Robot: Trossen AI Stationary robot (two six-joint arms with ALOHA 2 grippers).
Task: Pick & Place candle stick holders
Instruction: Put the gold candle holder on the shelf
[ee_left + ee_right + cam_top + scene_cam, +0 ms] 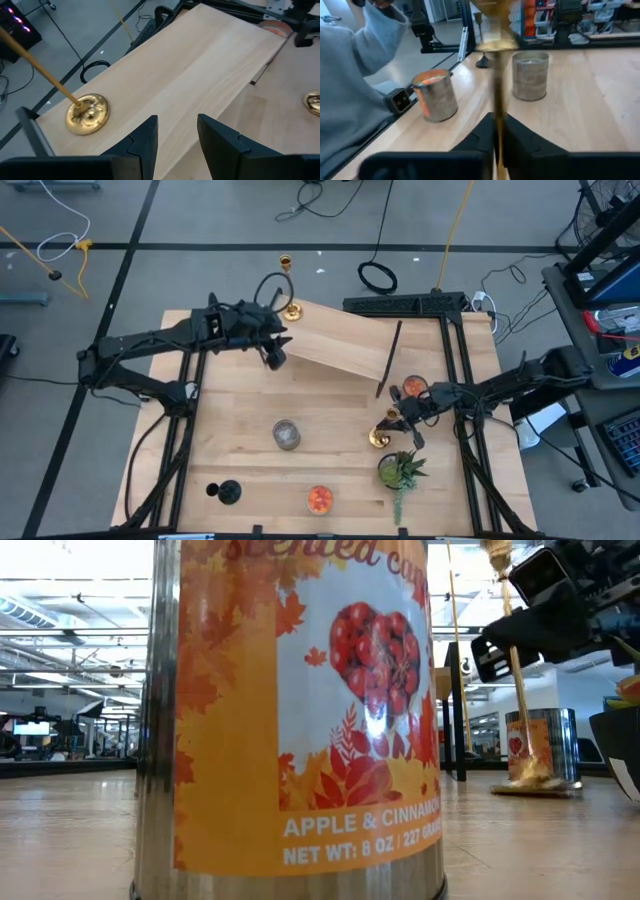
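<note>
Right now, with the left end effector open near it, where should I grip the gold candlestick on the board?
Take the gold candlestick by its slim stem, just above the round base, coming from the table side where the left end effector stands open. It stands upright; the base looks too wide.

Robotics lab or workshop: wooden worktop (330, 460) on black metal frame (455, 330), grey concrete floor (200, 220) with loose cables (378, 276), equipment racks (610, 270), open hall with ceiling lights (60, 610).

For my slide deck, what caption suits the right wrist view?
Right gripper clamped on a gold candlestick, two candle tins beyond on the table.
</note>
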